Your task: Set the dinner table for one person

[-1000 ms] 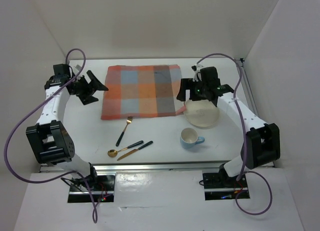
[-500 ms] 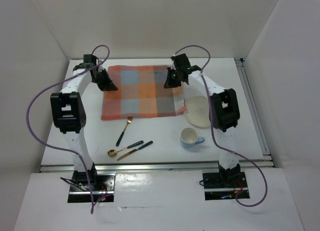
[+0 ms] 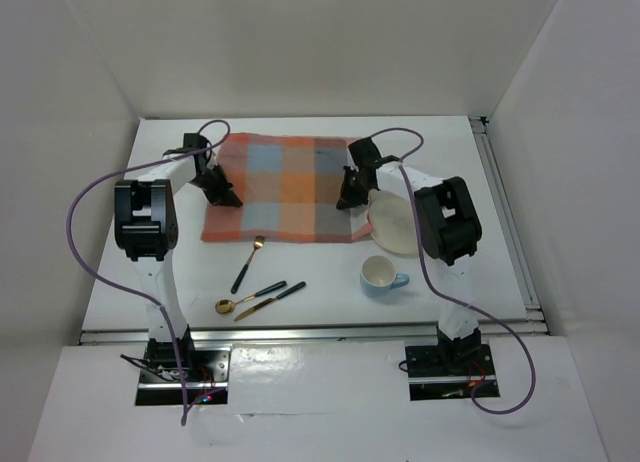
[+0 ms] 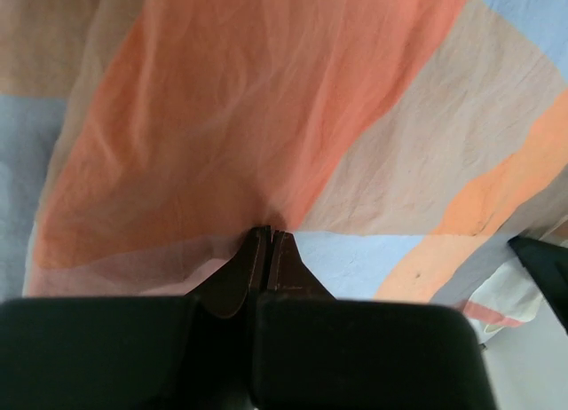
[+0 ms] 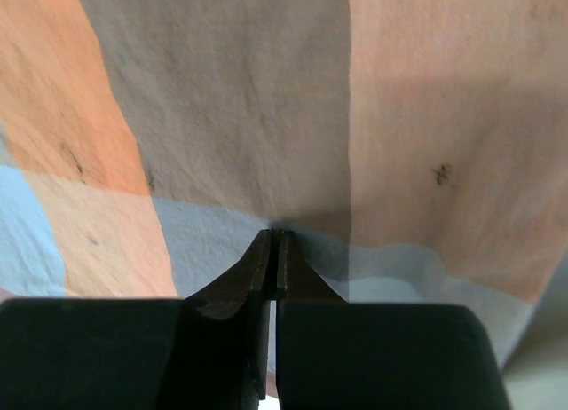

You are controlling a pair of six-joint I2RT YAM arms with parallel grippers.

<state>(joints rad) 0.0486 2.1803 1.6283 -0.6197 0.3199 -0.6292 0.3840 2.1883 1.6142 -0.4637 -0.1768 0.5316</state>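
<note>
Two pinches on, one per side. My left gripper [image 3: 222,193] is fully closed on the left edge of the checked cloth mat [image 3: 280,187]. My right gripper [image 3: 349,197] is fully closed on its right edge. In both wrist views the fingertips meet with only a thin pucker of fabric between them, and I hold nothing else.

The mat lies flat toward the far middle of the dinner table [image 3: 450,152]. The cream plate [image 3: 400,225] sits just beside the mat's near right corner; I cannot tell whether they touch. The gold fork [image 3: 248,263] lies at the mat's near edge, tines overlapping it. The gold spoon [image 3: 236,303] and knife [image 3: 272,299] are nearer me, and the light blue cup [image 3: 381,275] stands near the plate.

Risks from here, as I judge them:
- Shallow bite. Each grip holds very little cloth, so a quick pull could slide the fabric out of one side. The mat would then swing on the other pinch and land skewed.
- Unequal travel. If my arms move at different rates the mat rotates or bunches. If they drift apart the cloth goes taut and strips out of a grip.
- Dragging low toward me. The near hem could sweep the fork, and the right corner could nudge the plate toward the cup.
- Fingertips scraping the tabletop.
</note>
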